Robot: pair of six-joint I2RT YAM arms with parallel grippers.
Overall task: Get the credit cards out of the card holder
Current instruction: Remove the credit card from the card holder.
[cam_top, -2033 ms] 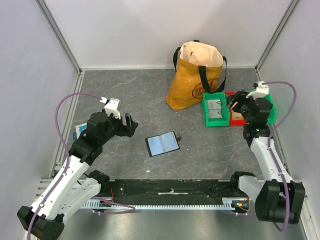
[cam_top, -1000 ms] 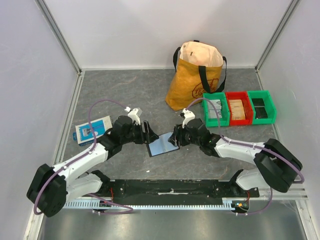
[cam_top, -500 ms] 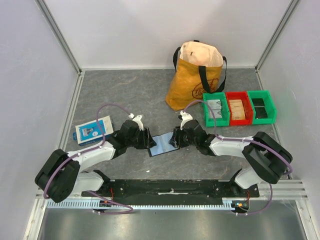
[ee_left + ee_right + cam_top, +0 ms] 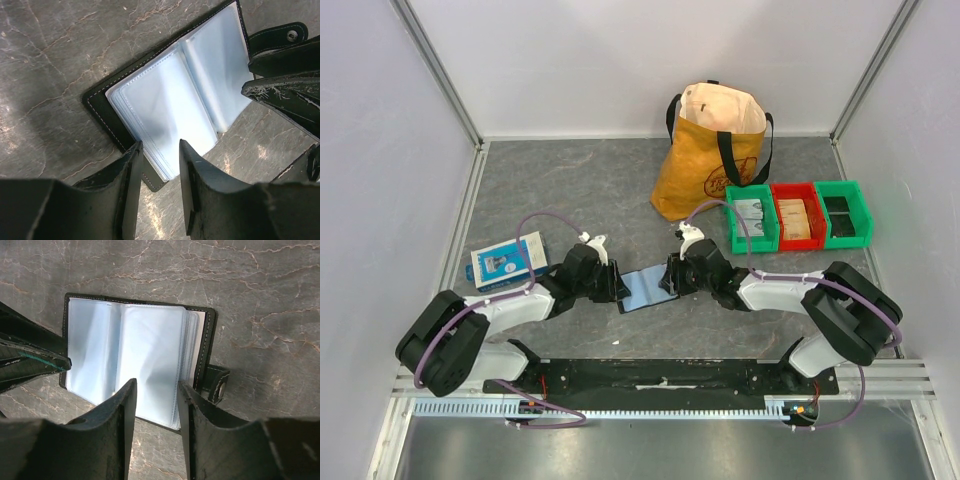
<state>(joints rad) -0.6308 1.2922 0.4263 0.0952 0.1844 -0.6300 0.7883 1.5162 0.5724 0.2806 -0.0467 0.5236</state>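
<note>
Black card holder [image 4: 646, 289] lying open, left gripper [image 4: 160, 146] and right gripper [image 4: 156, 385] each part-open, jaws astride its clear sleeves [image 4: 165, 100]

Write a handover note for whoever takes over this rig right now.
Left pincer: open, fingers either side of the clear sleeves' edge, not clamped.
Right pincer: open, likewise over the sleeves, nearer the tab.
Card holder: lying opened flat on the table between the two pincers, sleeves up.
Done: holder opened, both pincers at it.
Left: no cards are out yet; I cannot tell cards from sleeves here, so check every pocket.
</note>
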